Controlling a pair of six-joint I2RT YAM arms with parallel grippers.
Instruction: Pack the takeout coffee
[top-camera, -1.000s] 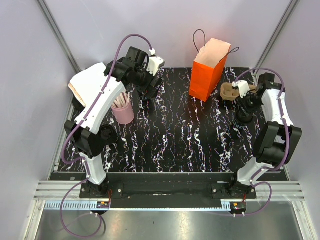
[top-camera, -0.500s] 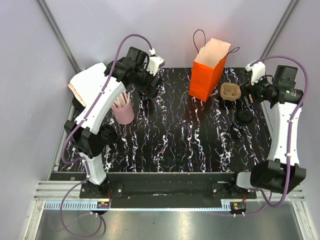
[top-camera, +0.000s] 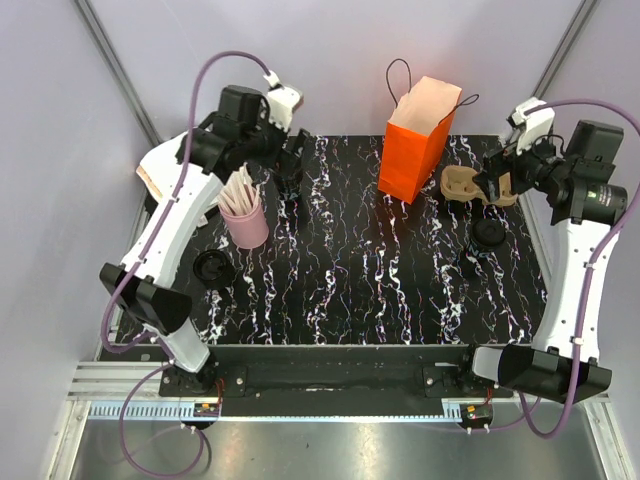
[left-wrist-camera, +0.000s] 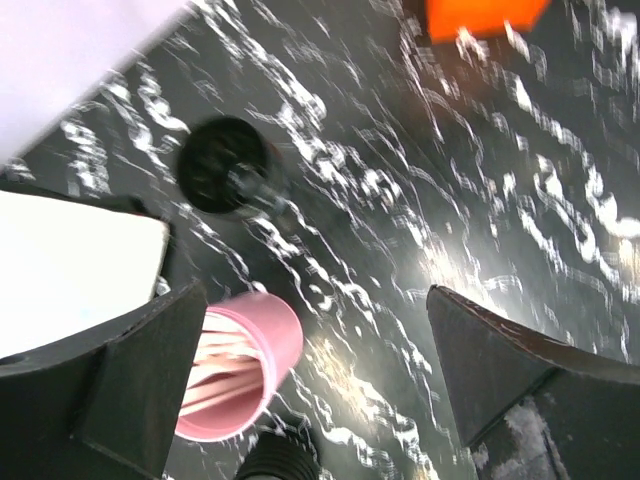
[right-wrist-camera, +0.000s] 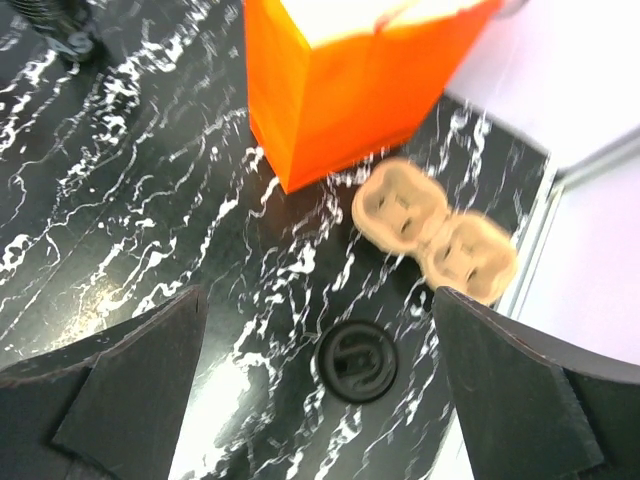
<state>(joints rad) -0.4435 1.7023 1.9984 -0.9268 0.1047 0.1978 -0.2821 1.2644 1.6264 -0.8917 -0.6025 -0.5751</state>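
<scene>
As seen from above, takeout coffee (top-camera: 488, 232): upright on the tabletop (top-camera: 350, 280) at the right side, dark lid on, outside the orange bag (top-camera: 412, 155), off to its right and nearer the arm bases, well clear of its wall.
Takeout coffee, right wrist view: low in the middle, round lid facing up, near the pulp carrier (right-wrist-camera: 400, 207), touched by neither finger.
Right claw (right-wrist-camera: 318, 295): spread wide, nothing between the fingers, raised above the back right of the tabletop, over the pulp carrier in the top view.
Left claw (left-wrist-camera: 318, 300): spread wide, nothing held, raised above the back left of the tabletop.
Pulp carrier: tan, two pockets, flat on the tabletop just right of the orange bag, blurred in the wrist view.
Orange bag: upright at the back, mouth open, black cord handles up.
Open black cup (left-wrist-camera: 222, 178): no lid, standing below the left claw, clear of both fingers.
Pink cup (top-camera: 246, 228): holding wooden sticks, left of centre, near the open black cup.
Round black item (top-camera: 213, 268): on the tabletop just in front of the pink cup; lid or cup, cannot tell.
</scene>
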